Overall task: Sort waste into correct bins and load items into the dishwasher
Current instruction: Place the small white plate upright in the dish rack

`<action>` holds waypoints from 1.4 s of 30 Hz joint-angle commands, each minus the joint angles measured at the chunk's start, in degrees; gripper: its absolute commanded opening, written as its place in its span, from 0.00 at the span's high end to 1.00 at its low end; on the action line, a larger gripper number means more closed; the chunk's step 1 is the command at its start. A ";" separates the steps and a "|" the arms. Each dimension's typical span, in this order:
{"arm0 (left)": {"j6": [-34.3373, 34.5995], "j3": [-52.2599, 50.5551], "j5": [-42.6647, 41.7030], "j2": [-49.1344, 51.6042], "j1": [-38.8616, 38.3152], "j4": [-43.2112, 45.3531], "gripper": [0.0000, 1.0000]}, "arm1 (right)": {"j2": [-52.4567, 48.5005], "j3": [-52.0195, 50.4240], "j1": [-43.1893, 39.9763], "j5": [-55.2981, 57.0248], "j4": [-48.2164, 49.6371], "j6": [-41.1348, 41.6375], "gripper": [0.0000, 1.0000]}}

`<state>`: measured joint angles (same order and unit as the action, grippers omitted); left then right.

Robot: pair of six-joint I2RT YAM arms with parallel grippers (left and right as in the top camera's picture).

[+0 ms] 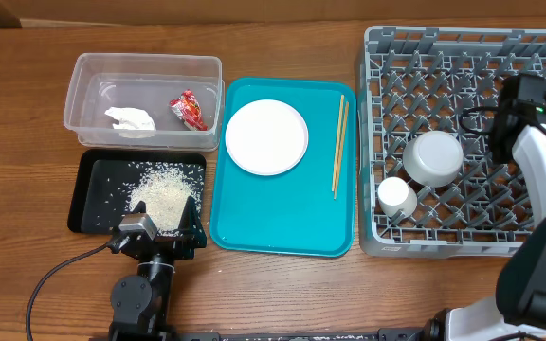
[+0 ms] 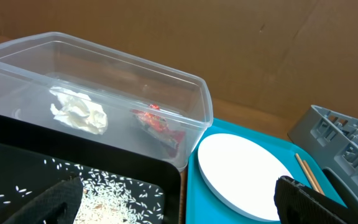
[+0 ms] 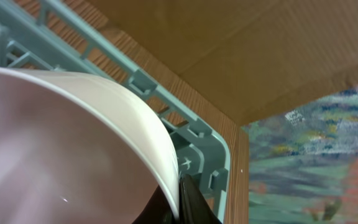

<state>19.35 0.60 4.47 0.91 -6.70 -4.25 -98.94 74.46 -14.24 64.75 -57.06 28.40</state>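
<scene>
My right gripper (image 3: 179, 202) is shut on the rim of a pale pink bowl (image 3: 61, 143) and holds it over the grey dish rack (image 1: 425, 66), above its right side (image 1: 515, 104). A whitish bowl (image 1: 434, 156) and a small white cup (image 1: 395, 196) sit in the rack. My left gripper (image 1: 159, 232) is open and empty over the front edge of the black tray (image 1: 93, 204), which holds rice (image 1: 162, 192). The clear tub (image 1: 74, 95) holds the white tissue (image 1: 131, 120) and the red wrapper (image 1: 190, 110). A white plate (image 1: 266, 136) and chopsticks (image 1: 339, 142) lie on the teal tray (image 1: 282, 213).
The teal tray lies between the black tray and the rack. The wooden table shows in front of the trays. Cardboard walls stand behind the tub and the rack. The left arm's cable runs along the table's front left.
</scene>
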 commanded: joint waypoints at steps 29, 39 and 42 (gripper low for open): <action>0.37 -0.33 -0.48 -0.66 0.33 0.22 0.00 | -3.93 0.02 7.48 15.58 7.48 -16.06 0.96; 0.37 -0.33 -0.48 -0.66 0.33 0.22 0.00 | -4.09 -5.49 8.94 12.44 8.55 -16.92 0.96; 0.37 -0.33 -0.50 -0.66 0.35 0.22 0.00 | -4.07 -6.97 9.94 10.60 8.04 -16.85 0.96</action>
<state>19.35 0.60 4.47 0.91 -6.70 -4.25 -102.83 69.84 -5.50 78.76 -48.58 11.99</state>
